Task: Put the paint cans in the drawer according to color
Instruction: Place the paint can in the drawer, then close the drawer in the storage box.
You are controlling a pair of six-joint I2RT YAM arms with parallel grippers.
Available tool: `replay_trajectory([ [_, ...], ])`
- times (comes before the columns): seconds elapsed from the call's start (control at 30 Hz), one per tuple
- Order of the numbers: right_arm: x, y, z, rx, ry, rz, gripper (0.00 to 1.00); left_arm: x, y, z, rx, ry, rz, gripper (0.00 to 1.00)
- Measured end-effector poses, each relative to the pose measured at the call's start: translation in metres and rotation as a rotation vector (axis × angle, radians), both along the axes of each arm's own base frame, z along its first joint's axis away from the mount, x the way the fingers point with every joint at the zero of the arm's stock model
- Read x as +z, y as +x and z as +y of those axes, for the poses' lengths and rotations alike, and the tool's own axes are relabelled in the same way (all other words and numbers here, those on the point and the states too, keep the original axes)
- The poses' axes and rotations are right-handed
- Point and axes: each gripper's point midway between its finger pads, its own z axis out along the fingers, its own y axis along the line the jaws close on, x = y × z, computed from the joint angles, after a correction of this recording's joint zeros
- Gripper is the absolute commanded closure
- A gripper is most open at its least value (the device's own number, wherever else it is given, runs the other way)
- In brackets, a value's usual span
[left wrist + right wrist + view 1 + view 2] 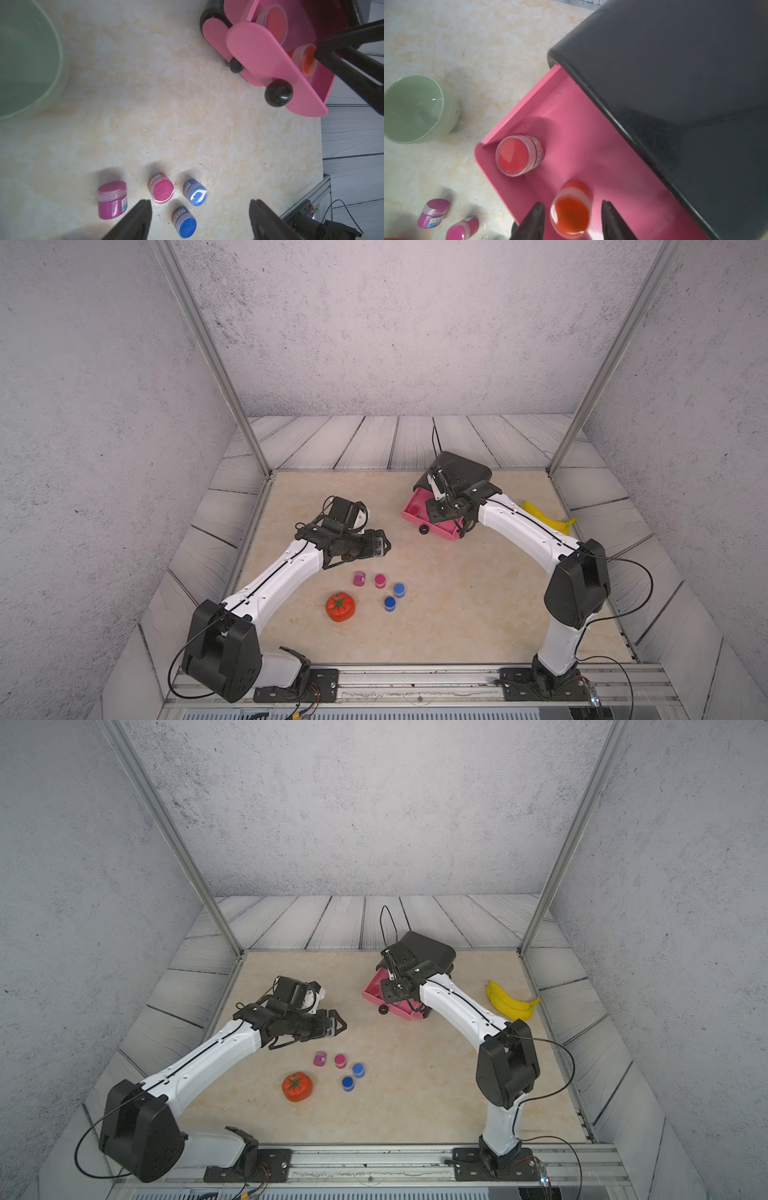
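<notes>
In both top views the left arm rises from its base at the near edge and bends at the elbow. Its forearm runs low and inward, and the left gripper [380, 546] hangs over bare surface [457, 593], jaws spread and empty. Just in front of it stand a pink can [359, 578], a second pink can [380, 580], a blue can [399, 590] and a second blue can [390, 603], with a tomato [340, 606] beside them. The right arm stands tall at its base and folds at the elbow. Its forearm slopes down to the cabinet [465, 468] at the back right, passing in front of a banana [548, 518]. The right gripper [432, 512] points down into the open top drawer [440, 533], where a red can [413, 510] sits in a corner.

In the left wrist view, the left gripper [199, 201] has its jaws wide apart over the four cans and touches none. A bowl [41, 62] shows at the edge. Behind the drawer's knob [278, 92], a right finger [353, 68] stands beside an orange can [307, 60].

In the right wrist view, the right gripper [572, 204] has its jaws parted. The orange can [571, 214], blurred, lies between them inside the drawer [571, 124] with a gap on either side, not gripped. The red can [517, 155] stands upright near the drawer's front corner.
</notes>
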Motion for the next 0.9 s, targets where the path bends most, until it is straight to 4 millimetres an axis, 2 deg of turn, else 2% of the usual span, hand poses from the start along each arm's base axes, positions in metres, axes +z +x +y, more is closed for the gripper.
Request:
replay_trajectory([
  [0.17, -0.002, 0.004, -0.002, -0.004, -0.012, 0.024, 0.5, -0.005, 0.001, -0.008, -0.011, -0.035, 0.03, 0.21],
  [0.27, 0.012, 0.005, -0.001, 0.002, 0.006, 0.002, 0.5, -0.001, 0.005, -0.019, -0.031, -0.106, 0.029, 0.24],
  [0.33, 0.021, 0.001, -0.002, 0.006, 0.036, -0.031, 0.5, -0.001, 0.009, -0.031, -0.044, -0.171, 0.039, 0.3],
  [0.43, 0.032, -0.026, -0.018, 0.002, 0.106, -0.094, 0.5, -0.011, 0.017, -0.05, -0.053, -0.277, 0.085, 0.38],
  [0.53, 0.041, -0.071, -0.048, -0.043, 0.229, -0.194, 0.5, -0.031, 0.03, -0.069, -0.045, -0.366, 0.155, 0.46],
  [0.6, 0.039, -0.098, -0.072, -0.107, 0.318, -0.258, 0.51, -0.045, 0.037, -0.078, -0.037, -0.413, 0.2, 0.48],
  [0.67, 0.016, -0.118, -0.1, -0.215, 0.382, -0.286, 0.52, -0.056, 0.044, -0.086, -0.032, -0.448, 0.231, 0.5],
  [0.73, -0.014, -0.129, -0.125, -0.323, 0.414, -0.279, 0.53, -0.059, 0.052, -0.093, -0.032, -0.478, 0.248, 0.53],
  [0.83, -0.063, -0.142, -0.159, -0.472, 0.407, -0.219, 0.54, -0.052, 0.067, -0.105, -0.046, -0.527, 0.236, 0.55],
  [0.9, -0.079, -0.145, -0.173, -0.539, 0.397, -0.191, 0.54, -0.044, 0.073, -0.11, -0.057, -0.554, 0.218, 0.55],
])
